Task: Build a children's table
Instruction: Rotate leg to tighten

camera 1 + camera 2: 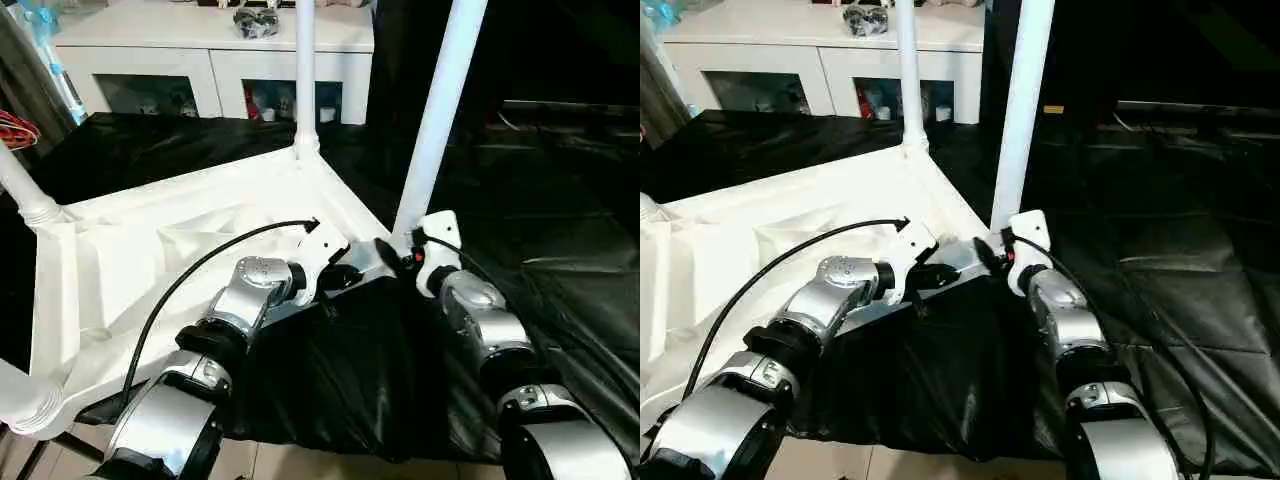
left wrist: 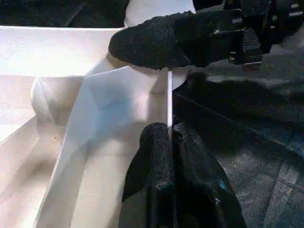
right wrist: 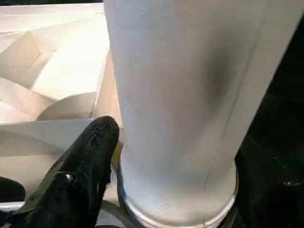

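The table (image 1: 190, 250) is lying upside down on a black sheet (image 1: 560, 230), legs sticking up. Left gripper (image 2: 170, 137) has its two fingers pinched tight on the thin rim of the top, right by the near corner. Right gripper (image 1: 395, 252) sits at the base of the corner leg (image 1: 440, 110), one finger (image 3: 88, 152) touching it, can't tell how wide that one's open. White cabinet (image 1: 215, 55) behind

One tabletop (image 1: 150, 260) lies underside up. Four legs stand in its corner sockets: one (image 1: 305, 70) at the far corner, one (image 1: 440, 110) by the right arm, one (image 1: 20, 185) at the left edge, one (image 1: 20, 395) nearest. Two pincers, left (image 1: 345, 275) and right (image 1: 390, 250). One cabinet (image 1: 210, 40).
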Motion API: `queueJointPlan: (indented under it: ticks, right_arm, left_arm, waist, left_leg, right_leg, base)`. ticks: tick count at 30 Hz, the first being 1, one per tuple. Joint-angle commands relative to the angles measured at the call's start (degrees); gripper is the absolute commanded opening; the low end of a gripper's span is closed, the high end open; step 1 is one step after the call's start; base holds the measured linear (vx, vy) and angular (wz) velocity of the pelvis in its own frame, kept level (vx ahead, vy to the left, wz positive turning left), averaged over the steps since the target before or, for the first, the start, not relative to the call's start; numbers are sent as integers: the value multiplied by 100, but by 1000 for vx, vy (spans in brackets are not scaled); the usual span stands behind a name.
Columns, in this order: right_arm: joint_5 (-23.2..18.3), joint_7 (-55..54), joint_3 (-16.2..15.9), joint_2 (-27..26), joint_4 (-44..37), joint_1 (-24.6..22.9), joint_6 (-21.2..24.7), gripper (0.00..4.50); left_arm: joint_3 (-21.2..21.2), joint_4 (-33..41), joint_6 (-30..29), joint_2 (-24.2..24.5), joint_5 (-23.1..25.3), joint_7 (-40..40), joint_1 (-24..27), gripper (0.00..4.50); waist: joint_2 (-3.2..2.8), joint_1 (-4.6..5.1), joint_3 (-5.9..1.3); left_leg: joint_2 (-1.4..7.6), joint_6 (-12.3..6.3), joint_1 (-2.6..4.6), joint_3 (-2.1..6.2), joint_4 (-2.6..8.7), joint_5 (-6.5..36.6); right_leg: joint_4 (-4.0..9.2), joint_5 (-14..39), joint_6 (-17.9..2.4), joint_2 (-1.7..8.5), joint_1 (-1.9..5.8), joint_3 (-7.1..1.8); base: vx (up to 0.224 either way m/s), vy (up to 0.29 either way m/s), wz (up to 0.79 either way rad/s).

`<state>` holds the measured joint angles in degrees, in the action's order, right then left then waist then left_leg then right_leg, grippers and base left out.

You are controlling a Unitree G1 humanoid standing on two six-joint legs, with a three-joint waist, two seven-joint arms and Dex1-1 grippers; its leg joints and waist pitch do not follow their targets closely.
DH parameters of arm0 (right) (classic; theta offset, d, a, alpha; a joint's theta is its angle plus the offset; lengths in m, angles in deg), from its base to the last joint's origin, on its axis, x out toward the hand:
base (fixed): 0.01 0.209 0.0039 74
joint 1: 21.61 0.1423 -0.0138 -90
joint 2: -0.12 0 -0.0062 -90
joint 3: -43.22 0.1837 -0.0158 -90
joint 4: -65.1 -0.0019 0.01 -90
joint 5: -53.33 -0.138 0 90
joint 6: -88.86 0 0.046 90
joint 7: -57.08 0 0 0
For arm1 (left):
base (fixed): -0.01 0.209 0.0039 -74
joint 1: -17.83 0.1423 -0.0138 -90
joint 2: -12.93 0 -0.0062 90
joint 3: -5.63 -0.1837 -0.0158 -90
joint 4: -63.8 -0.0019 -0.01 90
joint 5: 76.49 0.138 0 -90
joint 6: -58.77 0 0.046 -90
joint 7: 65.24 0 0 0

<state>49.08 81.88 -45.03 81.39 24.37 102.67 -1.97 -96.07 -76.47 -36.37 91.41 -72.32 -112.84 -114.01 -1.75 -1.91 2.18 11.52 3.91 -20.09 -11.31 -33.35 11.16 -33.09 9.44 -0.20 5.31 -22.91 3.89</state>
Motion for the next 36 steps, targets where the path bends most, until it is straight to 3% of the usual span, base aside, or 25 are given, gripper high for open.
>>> queueJointPlan:
  ticks: [1, 2, 4, 6, 10, 13, 18, 20, 22, 33, 35, 36]
  right_arm:
    - [-41, 630, -413, -223, 58, -165, 156, 386]
    - [28, 904, -522, -33, -116, -281, 94, 395]
    - [99, 1205, -615, 194, -284, -415, -42, 404]
    - [94, 1357, -617, 306, -331, -467, -105, 413]
    - [-25, 2051, -635, 593, -634, -653, -68, 413]
    - [-146, 2784, -774, 880, -1026, -886, 12, 413]
    - [-381, 4035, -1104, 1376, -1669, -1262, 276, 413]
    - [-399, 4157, -1141, 1426, -1732, -1296, 327, 381]
    - [-439, 4476, -1227, 1557, -1889, -1369, 480, 378]
    - [-417, 4772, -1396, 1719, -2133, -1431, 702, 290]
    - [-435, 4730, -1387, 1686, -2199, -1478, 757, 277]
    - [-443, 4714, -1380, 1675, -2209, -1489, 770, 277]
  left_arm:
    - [-185, 247, 397, -199, -176, -387, -50, 0]
    - [-212, 332, 458, -96, -209, -603, 27, 0]
    - [-230, 451, 524, 39, -247, -873, 114, 0]
    - [-221, 529, 542, 107, -286, -1047, 161, 0]
    - [-239, 725, 645, 313, -445, -1652, 301, 0]
    - [-258, 895, 607, 477, -576, -2052, 394, 0]
    - [-304, 1021, 594, 781, -576, -2553, 481, 0]
    - [-304, 1042, 581, 818, -582, -2596, 489, 0]
    - [-299, 1128, 516, 944, -627, -2763, 517, 0]
    - [-300, 1206, 467, 1043, -657, -2962, 572, 0]
    - [-291, 1168, 496, 984, -647, -2866, 570, 0]
    - [-286, 1162, 497, 971, -645, -2840, 569, 0]
  waist:
    - [19, 1, -284]
    - [60, -13, -287]
    - [67, -25, -300]
    - [71, -41, -317]
    - [62, -107, -350]
    - [59, -156, -362]
    - [80, -212, -315]
    - [82, -230, -304]
    - [100, -231, -297]
    - [88, -304, -322]
    - [96, -303, -320]
    - [130, -297, -317]
  left_leg:
    - [129, -256, 11, 100, 445, 1852]
    - [135, -286, 12, 95, 441, 1807]
    - [143, -353, -22, 94, 436, 1604]
    - [148, -440, -26, 77, 410, 1400]
    - [176, -648, -30, 50, 361, 860]
    - [184, -791, -20, 31, 340, 755]
    - [203, -685, -14, 31, 380, 1119]
    - [206, -587, -2, 38, 395, 1228]
    - [200, -522, -9, 42, 403, 1274]
    - [198, -518, -1, 34, 375, 964]
    - [199, -505, 4, 35, 377, 987]
    - [200, -507, -1, 32, 379, 1000]
  right_leg:
    - [477, 2144, -1134, 281, 225, -178]
    - [469, 2066, -1153, 281, 228, -182]
    - [428, 1825, -1217, 295, 259, -189]
    - [404, 1605, -1281, 307, 266, -196]
    - [286, 666, -1597, 270, 298, -187]
    - [232, 357, -1694, 265, 294, -185]
    - [301, 976, -1582, 284, 284, -195]
    - [331, 1288, -1482, 295, 270, -199]
    - [345, 1479, -1420, 293, 269, -198]
    - [301, 1129, -1462, 294, 264, -207]
    - [305, 1165, -1447, 290, 263, -206]
    - [308, 1191, -1437, 289, 265, -206]
  base:
    - [0, 0, 0]
    - [0, 0, 0]
    - [0, 0, 0]
    - [0, 0, 0]
    - [0, 0, 0]
    - [0, 0, 0]
    - [0, 0, 0]
    - [0, 0, 0]
    - [0, 0, 0]
    - [0, 0, 0]
    - [0, 0, 0]
    - [0, 0, 0]
